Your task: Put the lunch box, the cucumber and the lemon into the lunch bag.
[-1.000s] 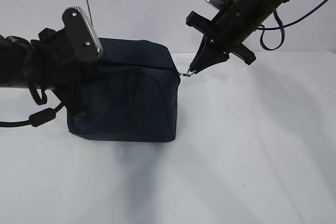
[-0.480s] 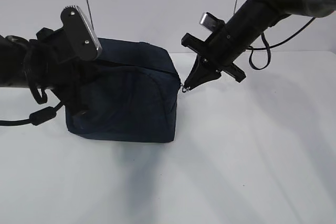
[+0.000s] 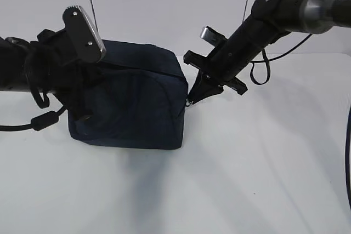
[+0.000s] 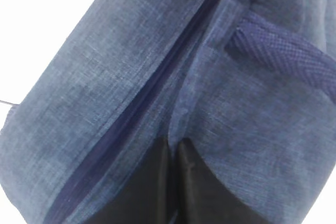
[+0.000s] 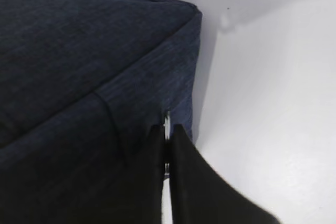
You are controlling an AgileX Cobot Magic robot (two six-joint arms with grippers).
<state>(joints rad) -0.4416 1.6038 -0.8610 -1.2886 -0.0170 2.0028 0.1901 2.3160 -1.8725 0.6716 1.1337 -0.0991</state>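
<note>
The navy lunch bag [image 3: 137,102] stands on the white table, its top shut. My left gripper [image 4: 173,142] is shut and pinches a fold of the bag's fabric beside the zipper line [image 4: 142,108]; in the exterior view that arm covers the bag's left side. My right gripper [image 3: 192,99] is at the bag's right front corner, about halfway down it. It is shut on the silver zipper ring pull [image 5: 167,119], which shows between the right gripper's [image 5: 167,129] tips. The lunch box, the cucumber and the lemon are out of view.
A woven strap handle [image 4: 283,59] lies across the bag's top near the left gripper. The white table [image 3: 263,168] stretches in front of and to the right of the bag. Cables hang from both arms.
My right gripper has gone down and slightly left along the bag's right corner, taking the ring pull with it. The left arm and the bag have hardly moved.
</note>
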